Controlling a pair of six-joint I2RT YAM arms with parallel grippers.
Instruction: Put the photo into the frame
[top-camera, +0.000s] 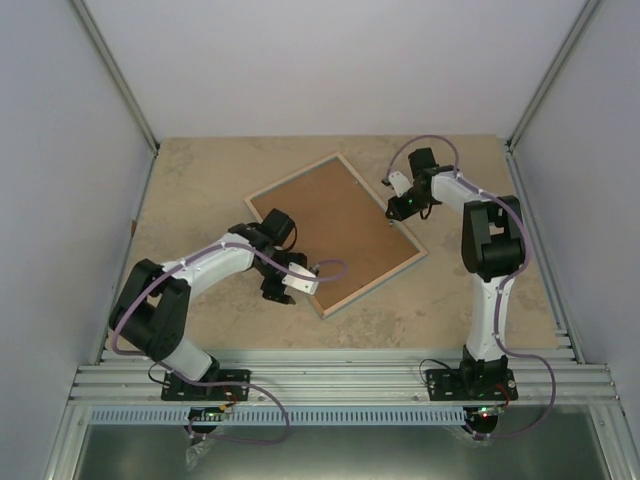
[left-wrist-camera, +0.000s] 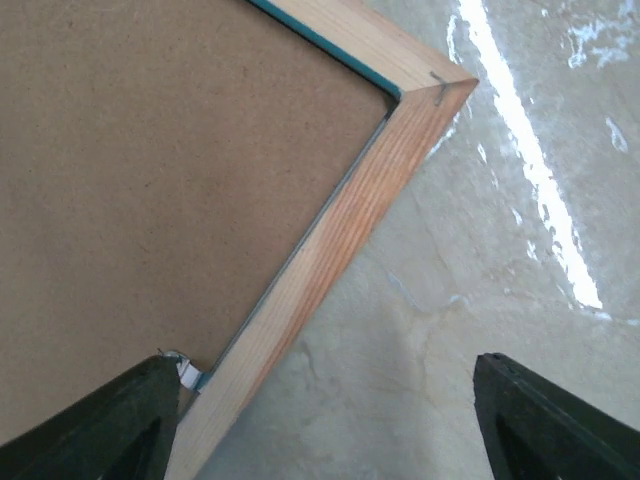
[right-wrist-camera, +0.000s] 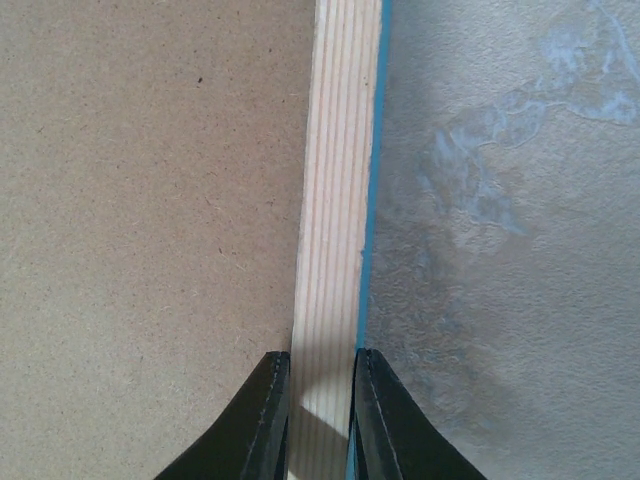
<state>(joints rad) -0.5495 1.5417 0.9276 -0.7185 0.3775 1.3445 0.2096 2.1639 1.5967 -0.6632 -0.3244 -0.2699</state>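
Note:
The frame (top-camera: 377, 281) lies face down in the middle of the table, light wood back up, a thin blue edge showing. The brown backing board (top-camera: 335, 220) fills it. The photo is hidden. My left gripper (top-camera: 284, 290) is open at the frame's near-left rail; in the left wrist view (left-wrist-camera: 325, 400) the wood rail (left-wrist-camera: 330, 250) runs between the fingers and a small white tab (left-wrist-camera: 188, 376) sits by the left finger. My right gripper (top-camera: 398, 211) is at the frame's far-right rail; in the right wrist view (right-wrist-camera: 320, 375) its fingers are closed on the wood rail (right-wrist-camera: 340, 180).
The beige stone-patterned table (top-camera: 200, 190) is bounded by grey enclosure walls left, right and behind. An aluminium rail (top-camera: 340, 380) runs along the near edge at the arm bases.

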